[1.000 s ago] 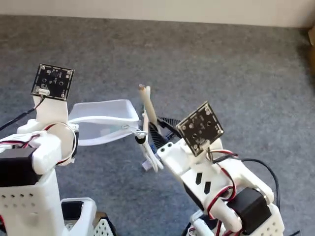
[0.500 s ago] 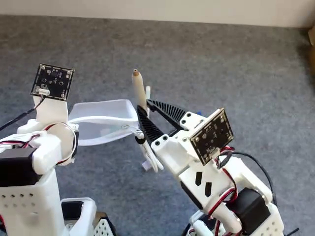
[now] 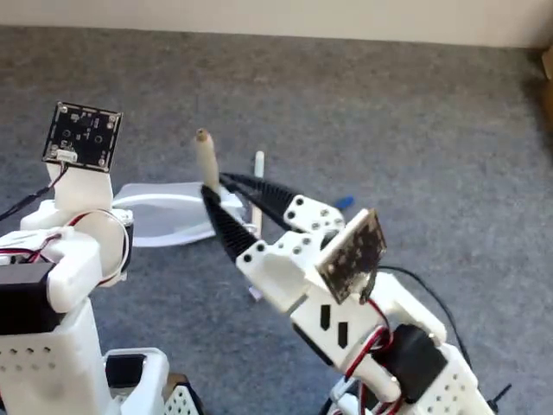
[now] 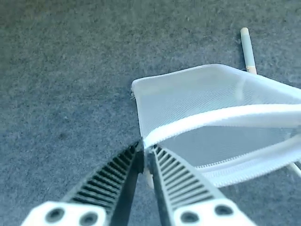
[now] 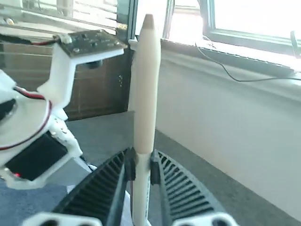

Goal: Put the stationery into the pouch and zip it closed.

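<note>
Grey carpet, white wall, sunlit window, brown wood panelling.

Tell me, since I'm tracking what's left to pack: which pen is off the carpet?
The beige pen, held in the right gripper; the white pen lies flat on the carpet by the pouch.
</note>
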Controlling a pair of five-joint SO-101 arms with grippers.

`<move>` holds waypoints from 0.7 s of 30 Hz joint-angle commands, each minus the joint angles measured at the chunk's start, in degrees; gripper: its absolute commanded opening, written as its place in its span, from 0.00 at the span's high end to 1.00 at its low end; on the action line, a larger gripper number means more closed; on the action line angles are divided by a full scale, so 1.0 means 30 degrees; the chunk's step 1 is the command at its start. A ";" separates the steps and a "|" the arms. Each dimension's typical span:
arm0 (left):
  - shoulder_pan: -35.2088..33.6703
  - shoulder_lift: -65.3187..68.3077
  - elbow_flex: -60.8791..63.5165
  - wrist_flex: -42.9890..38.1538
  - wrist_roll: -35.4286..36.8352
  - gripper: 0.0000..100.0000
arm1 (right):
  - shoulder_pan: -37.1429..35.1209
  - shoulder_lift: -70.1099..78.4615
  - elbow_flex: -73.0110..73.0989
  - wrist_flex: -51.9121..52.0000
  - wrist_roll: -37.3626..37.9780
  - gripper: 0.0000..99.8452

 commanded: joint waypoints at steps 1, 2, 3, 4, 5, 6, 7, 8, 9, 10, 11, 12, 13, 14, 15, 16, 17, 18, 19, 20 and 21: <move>0.0718 0.2066 -0.1451 -0.0029 0.0147 0.99 | -0.1187 -0.0337 0.0337 -0.2095 -0.0205 1.00; 0.0689 0.2623 -0.1832 -0.0029 0.0176 0.99 | -0.1275 -0.0337 0.0308 -0.2095 -0.0234 1.00; 0.0689 0.3179 -0.2359 -0.0029 0.0176 0.99 | -0.1304 -0.0366 0.0396 -0.2125 -0.0293 1.00; 0.0689 0.3678 -0.2916 0.0000 0.0176 0.99 | -0.1304 -0.0396 0.0454 -0.2125 -0.0293 1.00; 0.0689 0.4059 -0.3473 0.0000 0.0176 0.99 | -0.1333 -0.0425 0.0454 -0.2125 -0.0293 1.00; 0.0689 0.4352 -0.4029 0.0029 0.0176 0.99 | -0.1333 -0.0425 0.0454 -0.2125 -0.0293 1.00; 0.0689 0.4645 -0.4498 0.0059 0.0176 0.99 | -0.1363 -0.0454 0.0425 -0.2125 -0.0293 1.00; 0.0747 0.4938 -0.4879 0.0088 0.0205 0.99 | -0.1363 -0.0454 0.0396 -0.2125 -0.0293 1.00; 0.0747 0.5172 -0.5143 0.0088 0.0205 0.99 | -0.1363 -0.0425 0.0366 -0.2125 -0.0293 1.00; 0.0777 0.5436 -0.5289 0.0088 0.0381 0.99 | -0.1363 -0.0337 0.0366 -0.2183 -0.0293 1.00; 0.0777 0.5641 -0.5436 0.0088 0.0733 0.99 | -0.1363 -0.0337 0.0484 -0.2505 -0.0205 1.00; 0.0777 0.5788 -0.5436 0.0059 0.0938 0.99 | -0.1304 -0.0308 0.0718 -0.3092 -0.0176 1.00; 0.0777 0.5905 -0.5436 0.0059 0.1026 0.99 | -0.1275 -0.0278 0.1158 -0.3824 -0.0176 1.00; 0.0777 0.5963 -0.5436 0.0059 0.1026 0.99 | -0.1275 -0.0278 0.1626 -0.4674 -0.0176 1.00; 0.0777 0.5993 -0.5348 0.0059 0.1055 0.99 | -0.1275 -0.0278 0.2037 -0.5465 -0.0176 1.00; 0.0777 0.5993 -0.5289 0.0059 0.1055 0.99 | -0.1275 -0.0278 0.2418 -0.6139 -0.0176 1.00; 0.0777 0.6022 -0.5289 0.0059 0.1055 0.99 | -0.1304 -0.0278 0.2740 -0.6725 -0.0147 1.00; 0.0777 0.6022 -0.5289 0.0059 0.1055 0.99 | -0.1304 -0.0249 0.3033 -0.7311 -0.0147 1.00; 0.0747 0.6022 -0.5289 0.0029 0.1055 0.99 | -0.1304 -0.0073 0.3209 -0.7810 -0.0147 1.00; 0.0689 0.6022 -0.5289 0.0029 0.1084 0.99 | -0.1275 0.0220 0.3326 -0.8278 -0.0147 1.00; 0.0659 0.6022 -0.5289 0.0059 0.1084 0.99 | -0.1245 0.0630 0.3355 -0.8630 -0.0147 1.00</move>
